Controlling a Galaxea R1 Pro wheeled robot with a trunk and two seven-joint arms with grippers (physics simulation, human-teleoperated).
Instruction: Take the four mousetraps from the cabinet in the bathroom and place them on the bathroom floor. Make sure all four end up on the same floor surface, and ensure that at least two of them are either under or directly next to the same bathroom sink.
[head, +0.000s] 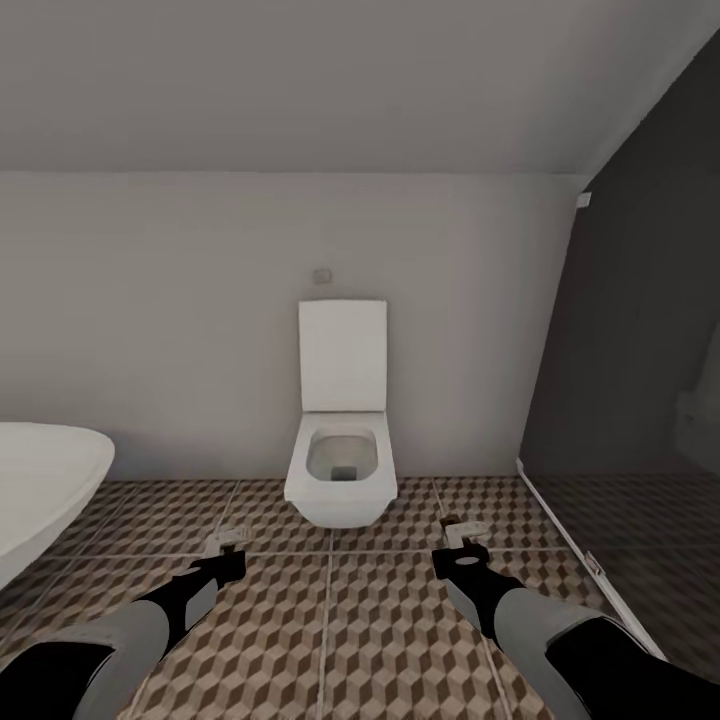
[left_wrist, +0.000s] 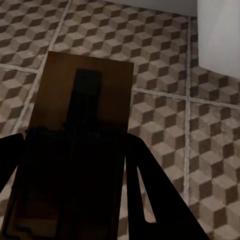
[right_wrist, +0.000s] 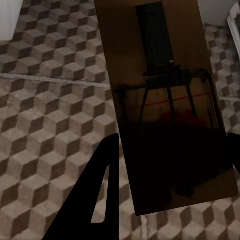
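Each end effector (head: 232, 541) apparently grips a mousetrap (left_wrist: 80, 145) above bathroom floor (head: 330, 620).

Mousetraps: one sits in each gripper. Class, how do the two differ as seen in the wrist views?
The left mousetrap shows a plain dark bar; the right mousetrap shows wire springs, a red line and a reddish patch. The left gripper holds its trap nearer the sink, the right gripper nearer the dark wall. Both are brown, flat and rectangular.

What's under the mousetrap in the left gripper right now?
Patterned bathroom floor tiles and grout lines lie below the mousetrap held in the left gripper. The trap and the dark fingers cover the tiles directly beneath, so anything there is hidden.
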